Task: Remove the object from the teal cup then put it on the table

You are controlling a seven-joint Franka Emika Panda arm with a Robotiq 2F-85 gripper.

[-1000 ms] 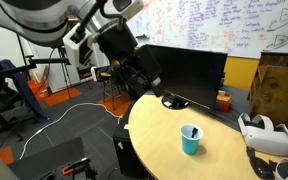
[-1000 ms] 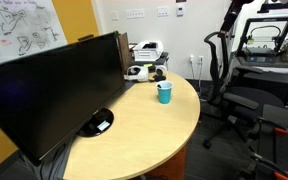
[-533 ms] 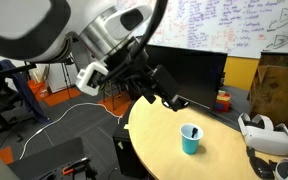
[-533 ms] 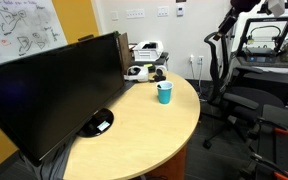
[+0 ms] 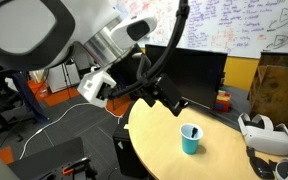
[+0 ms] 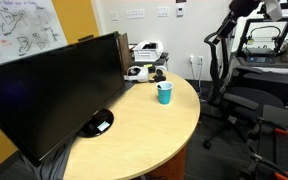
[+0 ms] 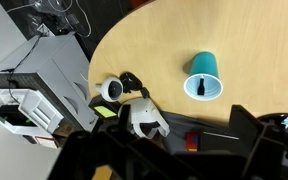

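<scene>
Robot arm [image 5: 94, 45] fills the left of an exterior view, its gripper [image 5: 172, 98] hanging in the air over the left edge of the table [image 5: 154, 145], well apart from the teal cup [image 5: 190, 139]. In the wrist view the two dark jaws stand wide apart at the bottom of the picture, with nothing between them.

The teal cup stands upright on the bare yellow wood, toward the right side of the tabletop and clear of its dark rim. Seen from above in the wrist view, the object [image 7: 199, 85], a thin dark stick, sits inside the cup with its upper end leaning toward the wall.

Behind the cup a black monitor [image 5: 199, 68] runs along the table's back edge. A red-orange container [image 5: 222, 100] sits near that edge, just right of the screen. A white headset [image 5: 264, 135] lies by the right edge, and a whiteboard [image 5: 234, 22] covered in writing hangs on the wall above.

In an exterior view from in front of the screen, the monitor's round foot [image 6: 99, 122] rests near the table's left edge. The cup there stands at the far rounded end, near the headset. An office chair stands on the floor beyond the right edge.
</scene>
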